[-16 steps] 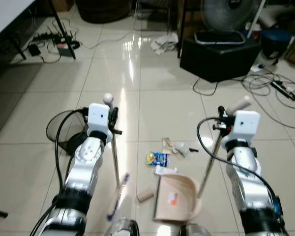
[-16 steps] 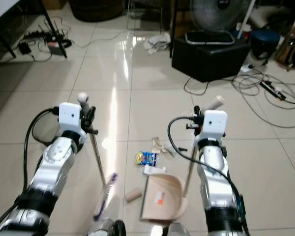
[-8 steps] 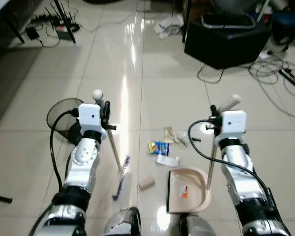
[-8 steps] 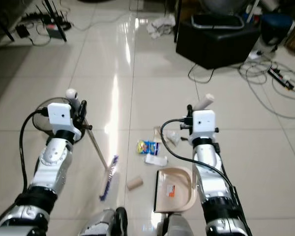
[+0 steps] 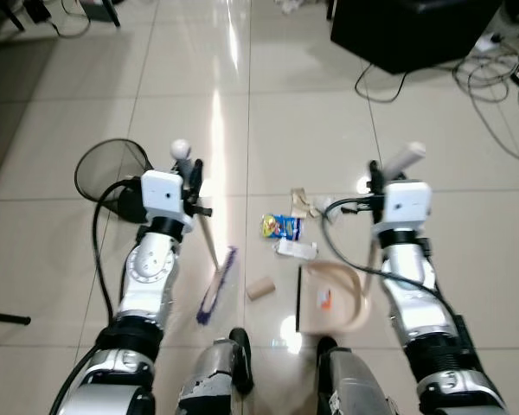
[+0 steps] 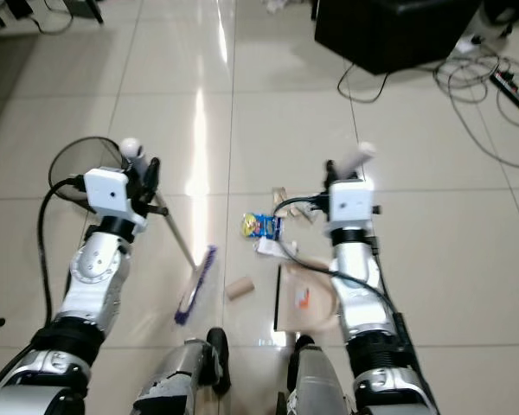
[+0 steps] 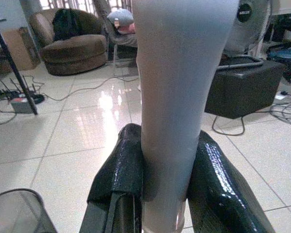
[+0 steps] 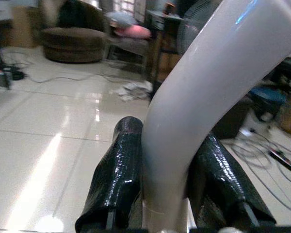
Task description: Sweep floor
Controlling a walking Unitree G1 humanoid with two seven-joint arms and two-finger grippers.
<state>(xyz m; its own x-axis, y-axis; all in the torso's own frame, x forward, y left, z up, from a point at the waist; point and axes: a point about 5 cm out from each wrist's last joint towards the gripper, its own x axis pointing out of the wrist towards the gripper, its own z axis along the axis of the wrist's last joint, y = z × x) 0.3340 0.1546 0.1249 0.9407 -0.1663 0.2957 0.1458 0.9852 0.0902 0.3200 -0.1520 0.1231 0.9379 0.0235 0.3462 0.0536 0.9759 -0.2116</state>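
The floor (image 5: pixel 268 112) is glossy cream tile with thin dark grout lines, throwing back a long streak of light. A black box-shaped case (image 5: pixel 406 30) stands at the far side with loose cables (image 5: pixel 493 78) curling beside it; the left wrist view shows a round brown armchair (image 7: pixel 75 46) and a standing fan (image 7: pixel 247 24) further back. A round black wire-mesh bin (image 5: pixel 112 169) sits just beside the left arm. The left gripper (image 5: pixel 193 186) has its jaws clamped on the smooth pale pole of the broom (image 5: pixel 216 281), whose purple bristle head rests on the tile in front of the robot. The right gripper (image 5: pixel 374 186) has its jaws clamped on the curved cream handle of the dustpan (image 5: pixel 329 298), a beige plastic scoop lying flat on the floor. Between them lie a cardboard tube (image 5: pixel 259 288), a blue-and-yellow wrapper (image 5: pixel 279 226) and crumpled paper scraps (image 5: pixel 307 205).
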